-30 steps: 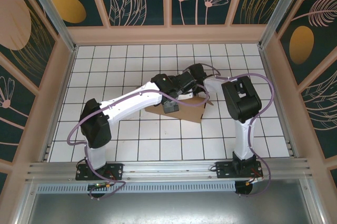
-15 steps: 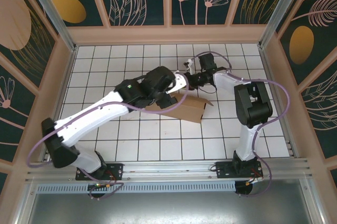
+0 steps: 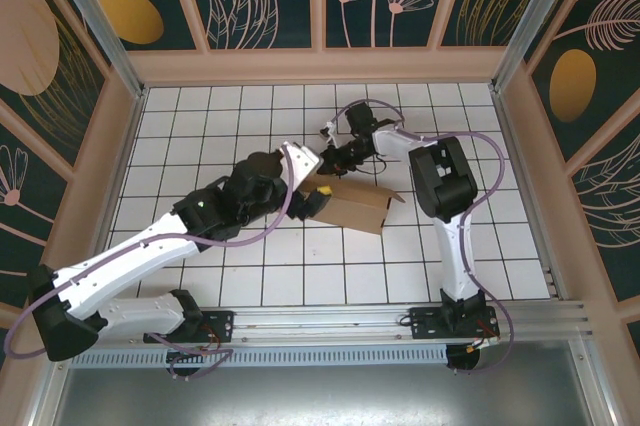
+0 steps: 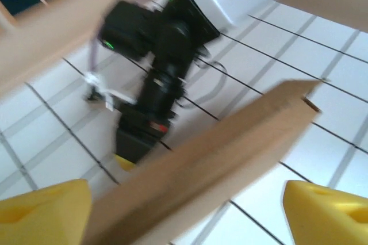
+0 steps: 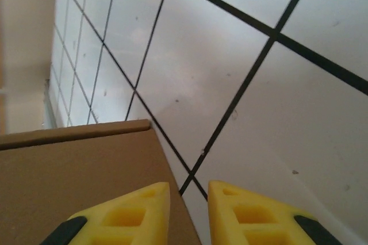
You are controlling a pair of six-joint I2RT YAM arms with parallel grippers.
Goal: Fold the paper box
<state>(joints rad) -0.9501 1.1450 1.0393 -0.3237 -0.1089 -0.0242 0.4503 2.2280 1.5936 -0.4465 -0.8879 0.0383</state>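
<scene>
The paper box (image 3: 360, 206) is a brown cardboard piece lying mid-table, partly folded up. My left gripper (image 3: 315, 196) is at its left end. In the left wrist view the yellow fingers (image 4: 46, 210) stand far apart, and a raised cardboard wall (image 4: 230, 141) runs slantwise between them; the left gripper (image 4: 184, 202) is open. My right gripper (image 3: 331, 160) hovers at the box's back left corner and shows beyond the wall (image 4: 131, 152). In the right wrist view the right gripper (image 5: 188, 187) has a narrow gap with nothing in it, over a flat cardboard corner (image 5: 86, 170).
The white tiled table (image 3: 300, 266) is walled in by wooden panels (image 3: 320, 66) at the back and sides. A metal rail (image 3: 320, 321) with both arm bases runs along the near edge. The left arm's long link (image 3: 130, 256) is held high above the left tiles.
The left arm's elbow has swung down and to the left, with its gripper staying at the box's left end. The right gripper has slid left along the box's back edge.
</scene>
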